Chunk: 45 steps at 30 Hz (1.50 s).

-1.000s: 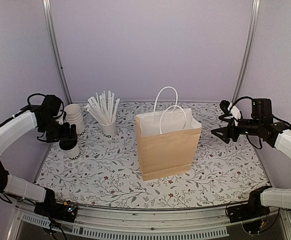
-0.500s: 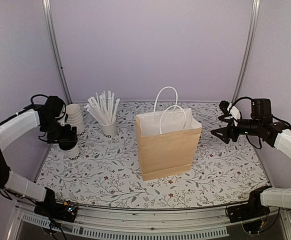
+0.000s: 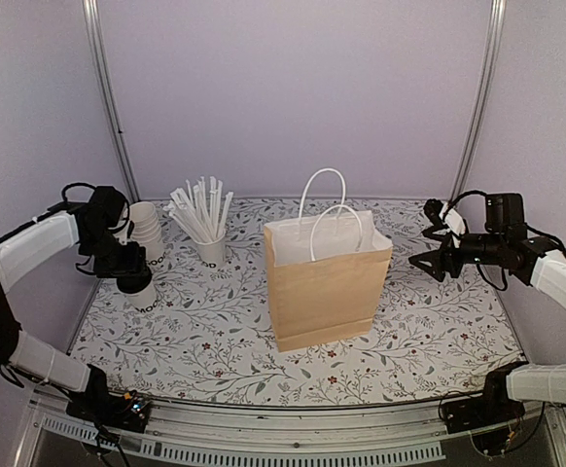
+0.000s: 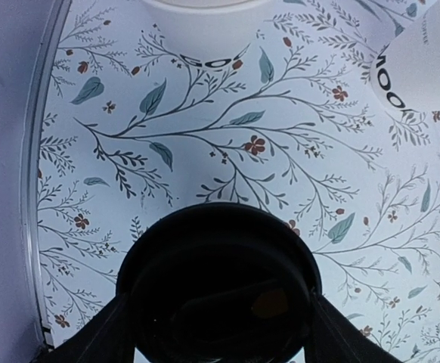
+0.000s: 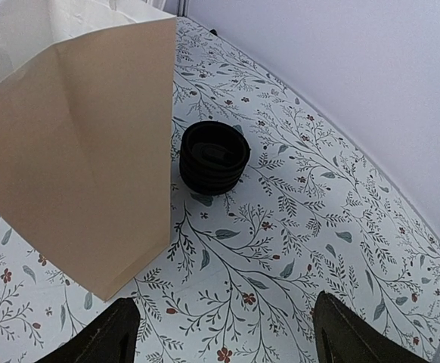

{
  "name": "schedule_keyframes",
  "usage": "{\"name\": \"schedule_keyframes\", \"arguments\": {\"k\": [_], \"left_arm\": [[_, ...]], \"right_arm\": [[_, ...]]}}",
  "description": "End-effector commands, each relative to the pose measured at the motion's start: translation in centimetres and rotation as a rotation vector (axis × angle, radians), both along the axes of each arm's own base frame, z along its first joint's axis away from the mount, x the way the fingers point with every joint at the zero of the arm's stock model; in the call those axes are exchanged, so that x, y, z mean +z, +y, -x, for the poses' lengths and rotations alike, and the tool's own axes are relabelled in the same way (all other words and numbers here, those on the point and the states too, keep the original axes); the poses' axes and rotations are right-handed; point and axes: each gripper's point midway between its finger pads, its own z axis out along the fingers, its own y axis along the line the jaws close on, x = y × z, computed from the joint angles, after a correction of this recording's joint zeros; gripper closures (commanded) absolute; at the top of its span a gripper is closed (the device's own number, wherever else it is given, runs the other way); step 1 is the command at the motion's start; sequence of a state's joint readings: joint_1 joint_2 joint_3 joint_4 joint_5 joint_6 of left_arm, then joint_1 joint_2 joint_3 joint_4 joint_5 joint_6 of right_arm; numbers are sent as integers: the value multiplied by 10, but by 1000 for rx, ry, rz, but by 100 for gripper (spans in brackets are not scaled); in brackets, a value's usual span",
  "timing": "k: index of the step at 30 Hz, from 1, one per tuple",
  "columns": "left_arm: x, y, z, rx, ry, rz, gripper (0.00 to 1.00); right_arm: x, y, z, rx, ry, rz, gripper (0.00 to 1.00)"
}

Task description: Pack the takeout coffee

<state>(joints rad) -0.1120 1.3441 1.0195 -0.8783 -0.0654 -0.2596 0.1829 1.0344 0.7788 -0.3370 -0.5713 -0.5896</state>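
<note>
Cup stack point(image 3: 145, 227) near coffee point(image 3: 144, 296) — bag point(image 3: 327, 287) mid-table.

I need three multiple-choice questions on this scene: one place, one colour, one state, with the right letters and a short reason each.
1. The stack of black lids stands where? A inside the paper bag; B beside it; C on it.
2. The bag's handles are: A white; B black; C red.
3. The right gripper is: A shut on a lid; B shut on a handle; C open, empty.
B: the right wrist view shows them next to it. A: both loops are white. C: its fingers stand apart, nothing between.
</note>
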Motion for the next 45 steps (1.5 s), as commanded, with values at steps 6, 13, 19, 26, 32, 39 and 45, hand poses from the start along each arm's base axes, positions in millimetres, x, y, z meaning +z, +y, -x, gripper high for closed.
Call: {"name": "schedule_keyframes", "arguments": {"k": [6,13,19,26,32,39,45], "left_arm": [[49,-83,16,-176,-62,58,36],[87,-176,65,-379,-75,101,37],[90,-218,114,-496,-9,51,39],[110,-298,182,-714,4,173,39],[127,-421,233,-1065,-28,232,36],[87,-502,208,-1199,-72,128,33],[58,-529,184,-1203,-53,203,34]], "right_arm": [[-8,1,3,14,26,1,18],[-9,1,2,12,31,-1,18],[-10,2,1,9,41,-5,18],[-11,1,0,2,44,-4,18],[-15,-10,-14,-83,31,33,18],[-15,-33,-34,-238,3,77,18],[-18,-51,-47,-342,-6,115,18]]}}
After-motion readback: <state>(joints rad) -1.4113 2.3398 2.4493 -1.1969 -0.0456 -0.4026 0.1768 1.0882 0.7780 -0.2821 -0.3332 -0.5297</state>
